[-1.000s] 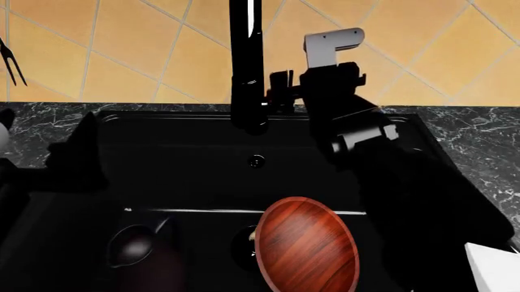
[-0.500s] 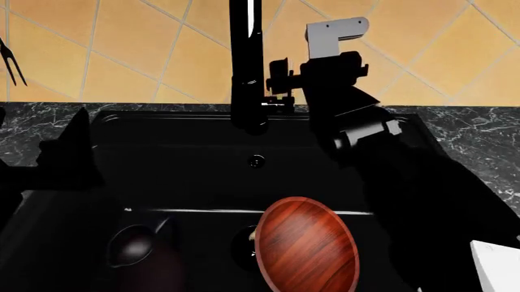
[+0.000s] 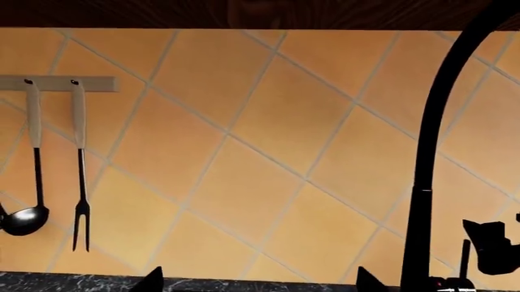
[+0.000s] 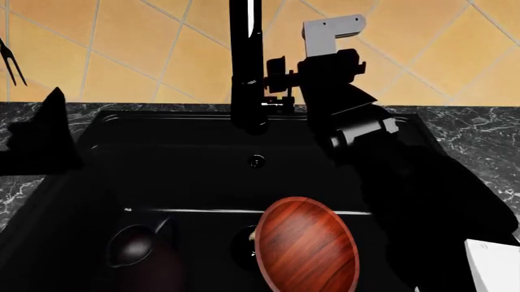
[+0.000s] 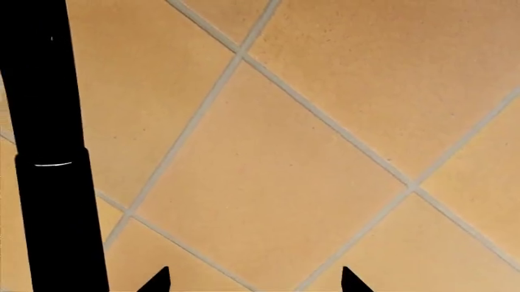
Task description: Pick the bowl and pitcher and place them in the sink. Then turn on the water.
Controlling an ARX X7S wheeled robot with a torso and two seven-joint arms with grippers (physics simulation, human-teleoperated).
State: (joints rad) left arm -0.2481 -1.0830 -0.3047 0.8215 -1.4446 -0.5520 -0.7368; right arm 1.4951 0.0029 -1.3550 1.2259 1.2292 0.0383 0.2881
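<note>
The reddish-brown wooden bowl (image 4: pixel 307 243) lies tilted in the black sink (image 4: pixel 179 143), at its near right. The dark pitcher (image 4: pixel 140 248) stands in the sink at its near left. The tall black faucet (image 4: pixel 247 67) rises at the back, and no water stream shows under its spout. My right gripper (image 4: pixel 278 82) is open and empty just right of the faucet stem; in the right wrist view (image 5: pixel 253 283) it faces the tiled wall, with the faucet (image 5: pixel 53 182) beside it. My left gripper (image 4: pixel 45 131) is open and empty over the sink's left rim, and its tips show in the left wrist view (image 3: pixel 260 283).
Black-and-white marbled counter (image 4: pixel 479 140) surrounds the sink. An orange tiled wall (image 4: pixel 146 55) stands behind it. A ladle (image 3: pixel 28 216) and a fork (image 3: pixel 80 219) hang from a rail on the wall, left of the faucet (image 3: pixel 427 182). A white object (image 4: pixel 495 264) sits at the near right.
My left arm has moved left and away from the sink's middle. My right gripper has risen slightly and edged closer to the faucet stem. Bowl and pitcher have not moved.
</note>
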